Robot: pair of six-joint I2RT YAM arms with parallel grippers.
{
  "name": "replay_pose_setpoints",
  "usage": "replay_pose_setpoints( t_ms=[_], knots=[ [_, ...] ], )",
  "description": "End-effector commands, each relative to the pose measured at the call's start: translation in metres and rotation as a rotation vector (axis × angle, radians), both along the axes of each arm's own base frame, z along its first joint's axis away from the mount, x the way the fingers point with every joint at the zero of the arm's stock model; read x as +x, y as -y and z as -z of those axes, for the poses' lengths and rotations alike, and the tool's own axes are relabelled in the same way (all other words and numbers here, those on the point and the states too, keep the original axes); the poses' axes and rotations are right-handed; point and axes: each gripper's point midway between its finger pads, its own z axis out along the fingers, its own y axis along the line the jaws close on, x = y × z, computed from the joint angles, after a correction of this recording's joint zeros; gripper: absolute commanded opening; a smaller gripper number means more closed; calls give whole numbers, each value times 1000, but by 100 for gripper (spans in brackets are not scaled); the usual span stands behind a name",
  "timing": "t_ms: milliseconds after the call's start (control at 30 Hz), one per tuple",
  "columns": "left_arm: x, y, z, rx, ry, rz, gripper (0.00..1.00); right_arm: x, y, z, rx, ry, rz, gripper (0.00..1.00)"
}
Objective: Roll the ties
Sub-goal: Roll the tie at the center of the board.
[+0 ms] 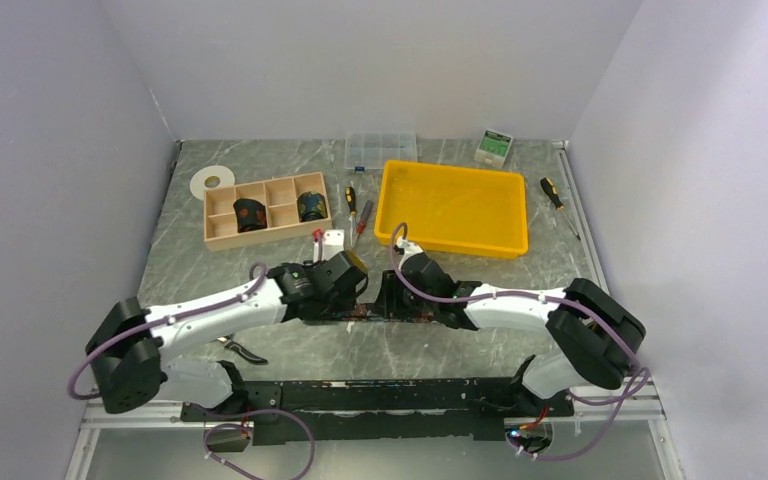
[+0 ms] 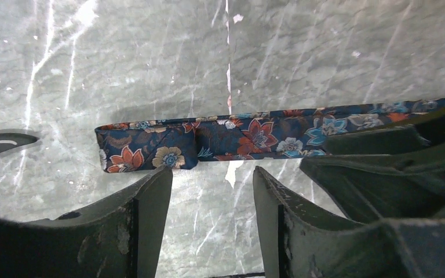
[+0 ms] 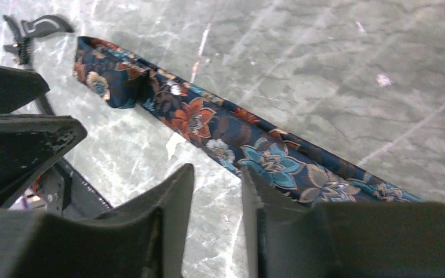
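One tie lies flat as a long floral strip on the marble table, showing in the top view, the left wrist view and the right wrist view. Its left end is folded over once. My left gripper is open and empty, its tips just short of the tie's near edge by the folded end; it also shows from above. My right gripper is open and empty, close beside it along the strip, also seen from above. Two rolled ties sit in a wooden organizer.
A yellow tray stands behind the arms. A clear parts box, a white tape roll, a small green box and screwdrivers lie at the back. Black-handled pliers lie near left, also in the right wrist view.
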Motion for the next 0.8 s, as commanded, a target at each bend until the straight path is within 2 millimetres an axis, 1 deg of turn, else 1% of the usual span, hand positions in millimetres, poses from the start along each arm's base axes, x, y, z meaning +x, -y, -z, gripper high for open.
replay_pose_setpoints(
  t_ms=[0,67,100,133,233,333,433,600,767],
  knots=[
    [-1,-15,-22,-38,62,-56,61,3,-31,-34,124,7,-68,47],
    [3,-33,-23,-44,103,-124,66,0,-47,-41,168,-22,-102,55],
    [6,-40,-23,-63,112,-153,66,0,-56,-45,191,-37,-115,57],
    [10,-48,-23,-94,123,-181,67,0,-64,-48,211,-47,-125,57],
    [22,-72,-26,-221,138,-270,68,4,-81,-49,229,-85,-136,58],
    [28,-85,-30,-369,195,-305,69,8,-93,-46,243,-120,-130,57],
    [28,-91,-30,-457,215,-321,70,10,-102,-40,251,-160,-128,55],
    [24,-93,-8,-499,150,-318,71,12,-111,-28,242,-201,-119,52],
    [26,-91,9,-549,117,-312,71,14,-121,-22,250,-228,-116,44]
  ],
)
